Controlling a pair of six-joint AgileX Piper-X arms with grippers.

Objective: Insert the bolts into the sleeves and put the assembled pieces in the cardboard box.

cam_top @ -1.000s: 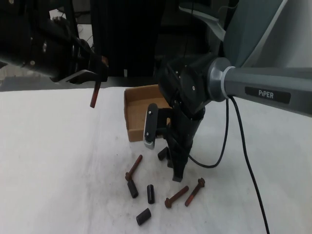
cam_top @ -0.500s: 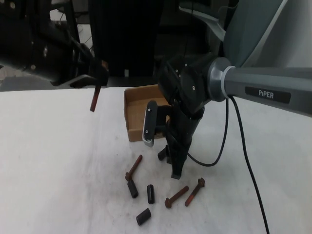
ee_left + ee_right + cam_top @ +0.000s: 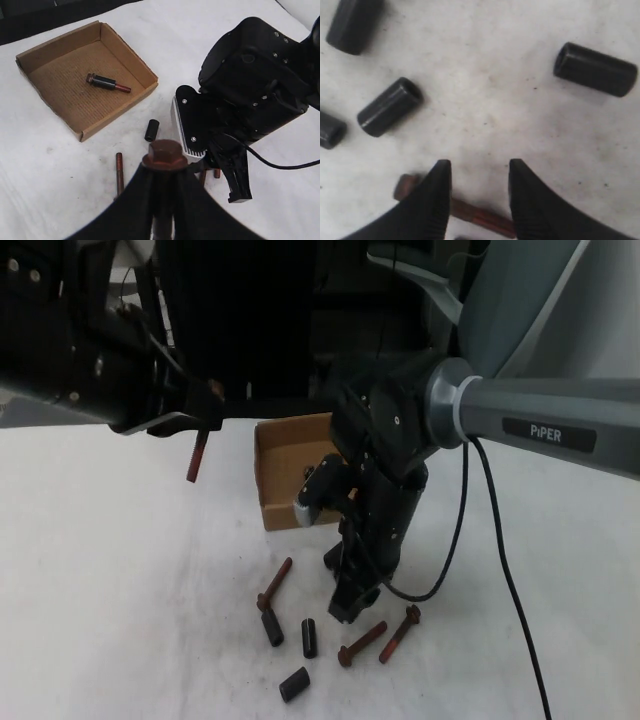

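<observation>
White cloth covering bench, faintly smudged. Black cable trailing across it. Dark backdrop beyond far edge.

The cardboard box holds one sleeved bolt lying flat. Near the box, rusty bolts and black sleeves lie scattered; another bolt hangs upright beside it.

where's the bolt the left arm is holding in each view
high view: held bolt hangs in the air, left of the cardboard box.
left wrist view: held bolt seen end-on, hex head toward the camera, cardboard box beyond.
right wrist view: not in it.
shared landmark: the cardboard box, high and left wrist views.
</observation>
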